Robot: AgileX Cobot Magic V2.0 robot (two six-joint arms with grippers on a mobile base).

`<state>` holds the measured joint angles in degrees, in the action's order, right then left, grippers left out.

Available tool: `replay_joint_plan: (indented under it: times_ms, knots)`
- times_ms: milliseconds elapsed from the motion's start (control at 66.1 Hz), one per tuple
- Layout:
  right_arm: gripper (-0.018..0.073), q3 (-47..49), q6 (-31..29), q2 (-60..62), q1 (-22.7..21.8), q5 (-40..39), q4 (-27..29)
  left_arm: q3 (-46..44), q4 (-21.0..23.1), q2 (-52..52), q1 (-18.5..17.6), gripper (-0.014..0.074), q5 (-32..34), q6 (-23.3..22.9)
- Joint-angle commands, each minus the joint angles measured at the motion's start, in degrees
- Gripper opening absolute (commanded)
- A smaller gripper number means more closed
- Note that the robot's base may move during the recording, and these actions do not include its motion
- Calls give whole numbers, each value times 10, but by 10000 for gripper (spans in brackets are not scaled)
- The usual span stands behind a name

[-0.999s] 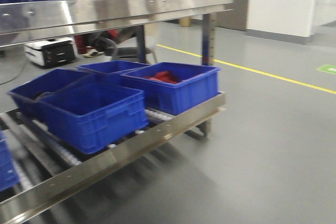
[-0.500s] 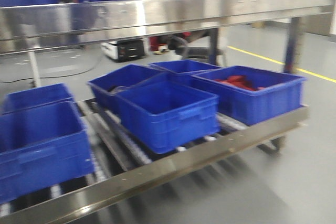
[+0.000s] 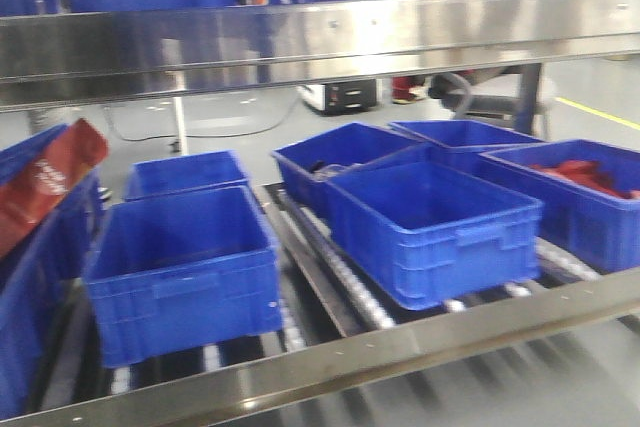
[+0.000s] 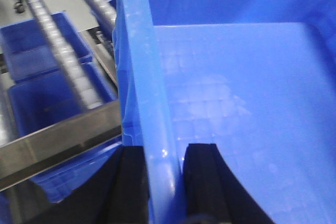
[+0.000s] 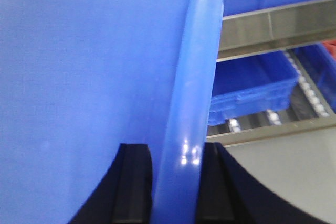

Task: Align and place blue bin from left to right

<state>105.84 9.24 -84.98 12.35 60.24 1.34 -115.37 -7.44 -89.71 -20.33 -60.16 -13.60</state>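
Blue bin (image 4: 236, 93) held aloft, empty inside. Left gripper (image 4: 167, 182) clamped on one rim, one finger inside the wall, one outside. Right gripper (image 5: 176, 182) pinching the opposite rim the same way. In the front view, bin underside along the top edge, above the steel shelf rail (image 3: 300, 37). Below: roller rack (image 3: 330, 277) with other blue crates (image 3: 430, 227), red items (image 3: 590, 175) in the rightmost.
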Motion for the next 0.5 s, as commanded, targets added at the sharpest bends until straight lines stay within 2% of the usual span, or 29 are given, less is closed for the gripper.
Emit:
replay_joint_plan:
  times_ms: [0,484]
  knots:
    - [-68,10,-11,16,2,-55,7,-9,-20,8,0,-111,45,9]
    - [-68,10,-11,16,2,-55,7,-9,-20,8,0,-111,45,9]
